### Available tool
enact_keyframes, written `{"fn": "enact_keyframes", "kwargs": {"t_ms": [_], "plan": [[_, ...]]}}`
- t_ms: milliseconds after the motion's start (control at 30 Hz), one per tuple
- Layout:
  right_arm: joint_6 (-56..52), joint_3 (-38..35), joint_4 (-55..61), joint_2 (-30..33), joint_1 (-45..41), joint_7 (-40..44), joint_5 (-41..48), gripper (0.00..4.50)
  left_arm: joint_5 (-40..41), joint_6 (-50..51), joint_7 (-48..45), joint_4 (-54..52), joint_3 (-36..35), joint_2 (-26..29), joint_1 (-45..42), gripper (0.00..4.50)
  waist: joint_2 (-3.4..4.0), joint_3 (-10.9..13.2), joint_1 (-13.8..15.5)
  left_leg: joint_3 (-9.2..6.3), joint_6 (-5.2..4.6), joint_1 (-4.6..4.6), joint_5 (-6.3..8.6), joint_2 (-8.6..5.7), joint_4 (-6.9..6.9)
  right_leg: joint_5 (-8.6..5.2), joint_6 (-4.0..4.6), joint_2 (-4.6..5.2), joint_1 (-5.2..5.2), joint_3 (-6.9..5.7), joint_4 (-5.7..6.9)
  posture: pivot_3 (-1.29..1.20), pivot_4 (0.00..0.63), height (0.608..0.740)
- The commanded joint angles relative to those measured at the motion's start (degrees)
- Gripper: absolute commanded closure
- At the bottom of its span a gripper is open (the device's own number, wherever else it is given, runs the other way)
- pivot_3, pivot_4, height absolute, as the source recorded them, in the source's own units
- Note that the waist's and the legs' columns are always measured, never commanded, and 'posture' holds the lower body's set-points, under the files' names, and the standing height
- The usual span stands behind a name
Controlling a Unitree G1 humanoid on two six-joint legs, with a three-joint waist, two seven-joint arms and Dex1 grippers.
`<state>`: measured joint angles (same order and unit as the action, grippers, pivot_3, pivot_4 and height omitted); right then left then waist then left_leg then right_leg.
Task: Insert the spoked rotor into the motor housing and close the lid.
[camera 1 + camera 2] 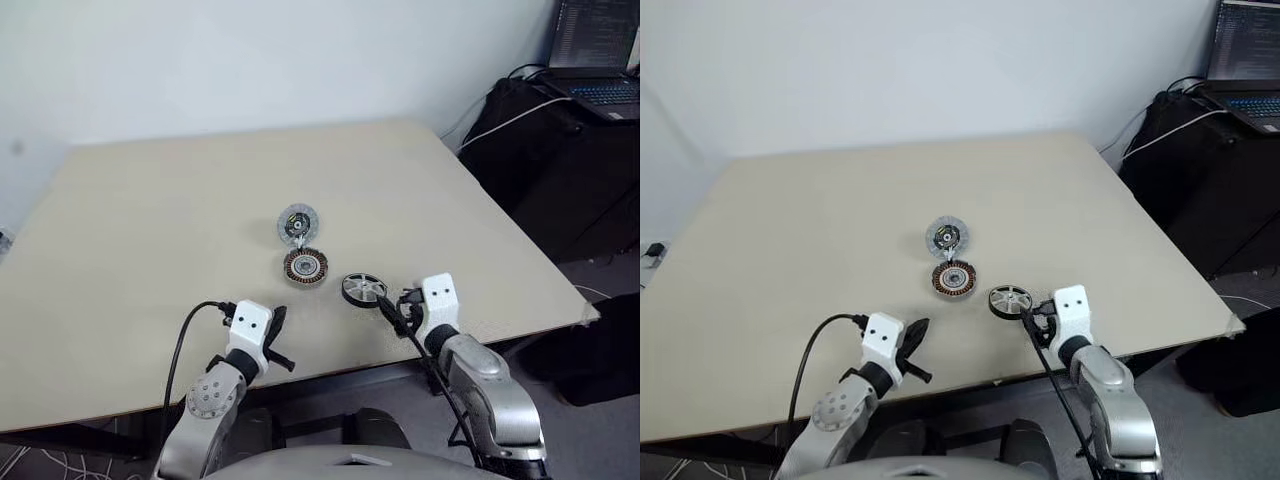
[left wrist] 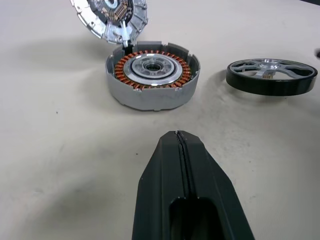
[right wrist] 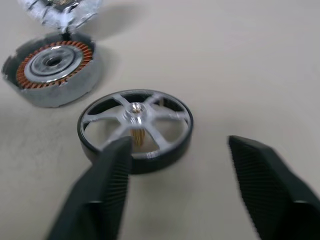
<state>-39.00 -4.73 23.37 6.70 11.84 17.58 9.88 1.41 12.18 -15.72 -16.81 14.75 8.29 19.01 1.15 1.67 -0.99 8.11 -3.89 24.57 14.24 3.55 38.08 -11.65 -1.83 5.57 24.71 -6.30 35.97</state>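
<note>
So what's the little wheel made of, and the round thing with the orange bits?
The wheel looks like metal: shiny silver spokes and hub that catch the light, inside a black ring that could be painted metal or plastic. The round housing has a dull grey wall, probably cast metal, and the orange bits look like coils of copper wire around a polished silver centre.

beige table (image 1: 150, 220); open laptop (image 1: 600, 60) on black stand (image 1: 540, 150).
</note>
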Motion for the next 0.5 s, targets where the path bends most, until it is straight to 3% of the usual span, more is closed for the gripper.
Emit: {"fn": "enact_keyframes", "kwargs": {"t_ms": [33, 267, 500], "plan": [[-3.2, -4.5, 2.4, -4.1, -1.0, -3.0, 5.9, 0.03, 0.7, -1.7, -0.8, 0.2, -0.4, 0.4, -1.1, 4.50, 0.01, 0.0, 0.0, -0.01, 0.00, 0.00, 0.00, 0.01, 0.00, 0.00, 0.00, 0.03, 0.00, 0.01, 0.00, 0.00, 0.000, 0.740], [-15.0, -16.2, 1.3, -13.5, -5.0, -9.6, 21.8, 0.03, 0.6, -4.8, -1.5, 4.2, -0.8, 0.4, -1.4, 4.50, 0.11, -0.1, 0.1, -0.01, 0.01, 0.05, 0.00, 0.00, -0.10, -0.01, 0.04, 0.03, 0.07, 0.06, -0.05, 0.00, 0.000, 0.740], [-22.4, -20.2, 0.1, -14.6, -7.7, -14.2, 34.4, 0.03, 0.5, -8.5, -1.7, 8.8, -1.1, 0.0, -1.7, 4.50, 0.17, -0.1, 0.2, 0.02, 0.00, 0.08, 0.00, -0.03, -0.13, -0.01, 0.07, -0.04, 0.09, 0.05, -0.05, 0.00, 0.000, 0.740]]}}
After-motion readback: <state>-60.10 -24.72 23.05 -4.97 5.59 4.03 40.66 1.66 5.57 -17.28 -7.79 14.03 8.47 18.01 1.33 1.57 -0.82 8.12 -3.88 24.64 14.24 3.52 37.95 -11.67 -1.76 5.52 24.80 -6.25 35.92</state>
